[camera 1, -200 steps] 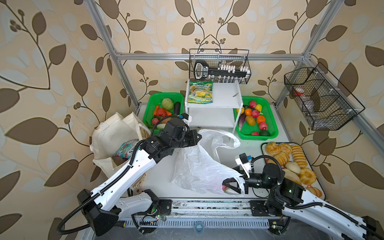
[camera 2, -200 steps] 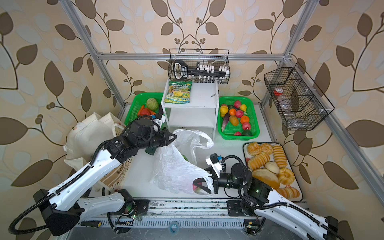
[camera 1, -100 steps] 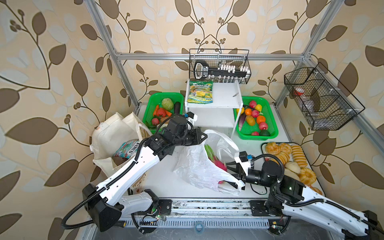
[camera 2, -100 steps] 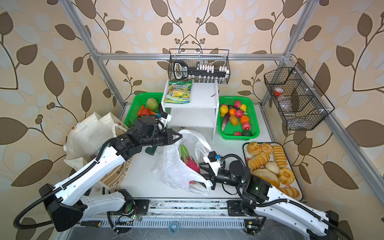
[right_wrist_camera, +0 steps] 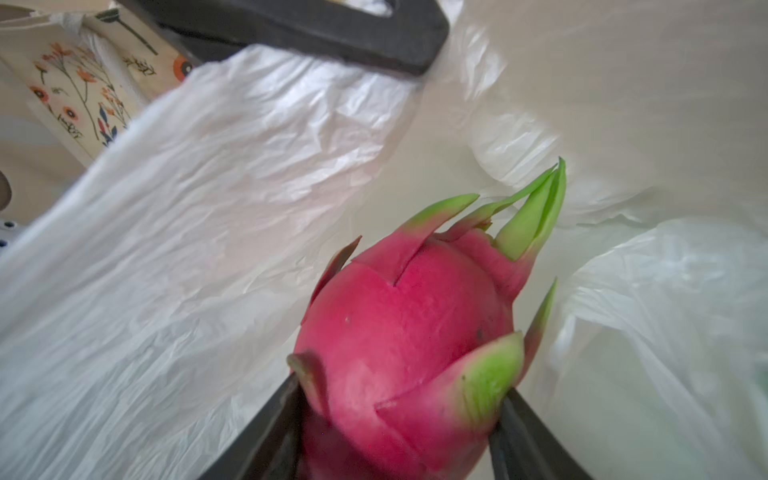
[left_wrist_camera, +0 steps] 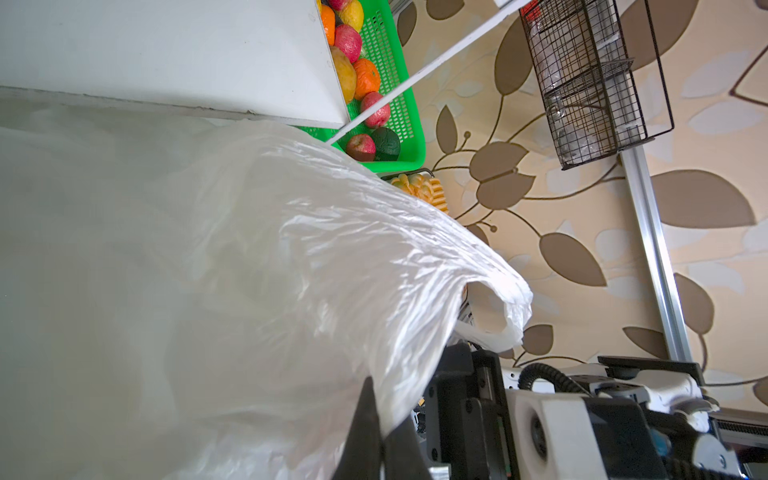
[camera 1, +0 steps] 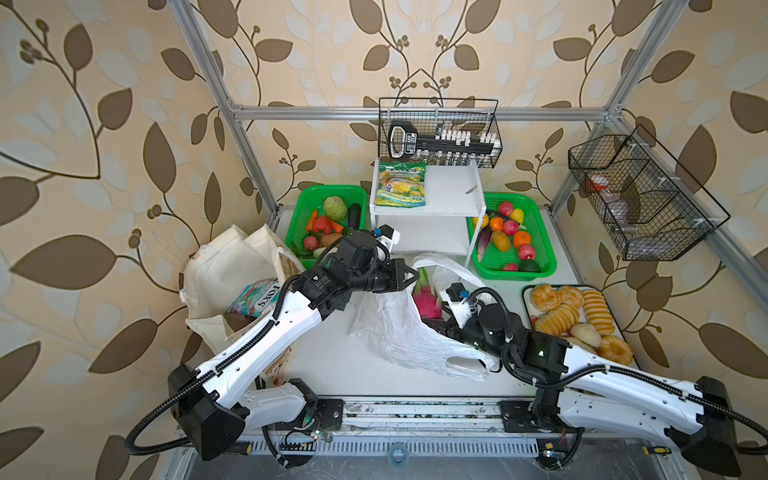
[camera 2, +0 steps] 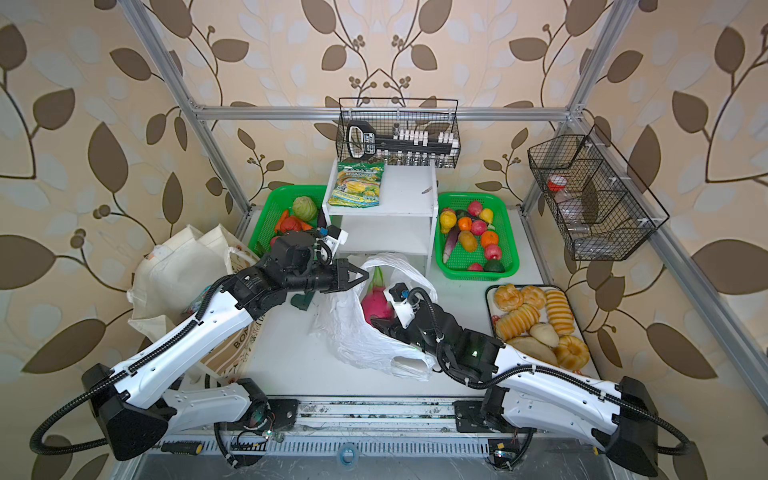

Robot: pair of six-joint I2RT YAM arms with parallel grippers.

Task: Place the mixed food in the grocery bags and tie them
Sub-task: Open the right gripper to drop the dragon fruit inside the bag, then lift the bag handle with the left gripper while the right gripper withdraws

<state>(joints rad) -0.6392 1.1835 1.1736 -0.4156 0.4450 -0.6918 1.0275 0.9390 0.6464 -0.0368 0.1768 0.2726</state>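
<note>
Right fingers (right_wrist_camera: 266, 436) pinch pink dragon fruit (right_wrist_camera: 399, 316) inside white plastic bag (camera 1: 399, 332), which lies mid-tabletop (camera 1: 332, 361). Left fingers (left_wrist_camera: 365, 419) pressed together on bag rim, holding the mouth up. Further back left, FOX'S packet (camera 1: 257, 297) sits in canvas tote (camera 1: 224, 266).

Bag mouth: white plastic bag (camera 1: 399, 332) rim pinched up by left gripper (camera 1: 411, 277); dragon fruit (camera 1: 428, 303) and right gripper (right_wrist_camera: 395, 419) fill the gap.
Behind: white shelf (camera 1: 428, 245) just beside.
Front: bare table (camera 1: 332, 361) strip free.
Left: canvas tote (camera 1: 224, 270) near.
</note>
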